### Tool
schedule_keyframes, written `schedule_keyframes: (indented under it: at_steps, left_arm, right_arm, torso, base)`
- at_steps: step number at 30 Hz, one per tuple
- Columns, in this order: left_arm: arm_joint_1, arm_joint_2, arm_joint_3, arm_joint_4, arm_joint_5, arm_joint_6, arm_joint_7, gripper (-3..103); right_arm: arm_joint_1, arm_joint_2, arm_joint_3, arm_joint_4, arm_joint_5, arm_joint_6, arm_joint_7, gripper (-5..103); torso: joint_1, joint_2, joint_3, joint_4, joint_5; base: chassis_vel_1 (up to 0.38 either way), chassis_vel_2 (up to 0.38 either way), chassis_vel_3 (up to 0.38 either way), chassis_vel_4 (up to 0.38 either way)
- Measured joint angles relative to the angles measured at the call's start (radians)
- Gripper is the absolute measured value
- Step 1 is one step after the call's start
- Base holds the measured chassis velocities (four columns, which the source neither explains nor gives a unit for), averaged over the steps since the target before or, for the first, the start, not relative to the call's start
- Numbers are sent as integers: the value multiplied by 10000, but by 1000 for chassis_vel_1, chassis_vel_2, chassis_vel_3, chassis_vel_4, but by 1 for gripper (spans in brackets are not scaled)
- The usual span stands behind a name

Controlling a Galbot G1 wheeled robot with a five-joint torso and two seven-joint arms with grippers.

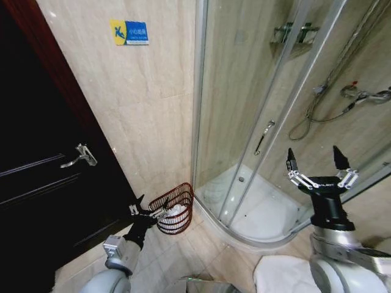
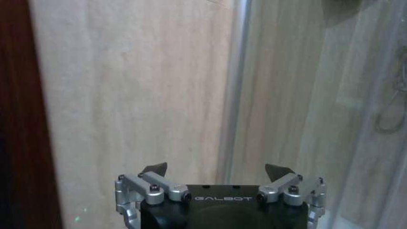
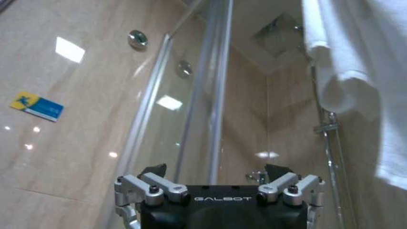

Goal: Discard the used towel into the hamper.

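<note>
Starting at the dark door [image 1: 36, 177], my left pincer [image 1: 148, 212] sits low right at the hamper's [image 1: 177, 210] near rim, jaws spread wide with nothing between them. The hamper is a small round red-brown basket of thin open bars on the floor, tucked against the tiled wall just beside the shower's [image 1: 256, 122] curved glass. There's already a white towel [image 1: 177, 212] bunched inside it, so I'd say the drop is basically done. Towel looks soft, light and floppy; if I had to regrab, I'd pinch a raised fold on top, not the bars. The basket itself seems light and could tip if nudged. Over on the right, my right pincer [image 1: 322, 166] is held up in front of the shower, wide open and empty.
</note>
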Motion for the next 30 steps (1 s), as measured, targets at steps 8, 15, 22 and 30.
schedule_keyframes:
  at_steps: [8,15,22,30]
  left_arm:
    - [-1,-3,1,1,-1,-1,-1,100]
    - [-1,-4,3,1,-1,-1,1,100]
    - [-1,6,0,1,-1,-1,-3,100]
    - [-1,1,0,1,-1,-1,-4,100]
  right_arm:
    - [-6,0,-57,-6,1,304,-45,100]
    - [-18,79,-238,-10,-94,561,-42,100]
    - [-32,80,-146,-10,-79,646,-30,100]
    - [5,41,-79,-10,-75,631,-20,100]
  torso:
    - [0,0,0,0,-4]
    - [-3,0,-2,1,2]
    - [-2,0,-1,-3,-6]
    - [-1,0,-1,-2,1]
  base:
    - [-235,-236,242,214]
    - [-98,-100,110,102]
    - [44,40,-53,-44]
    - [-29,-17,-16,-18]
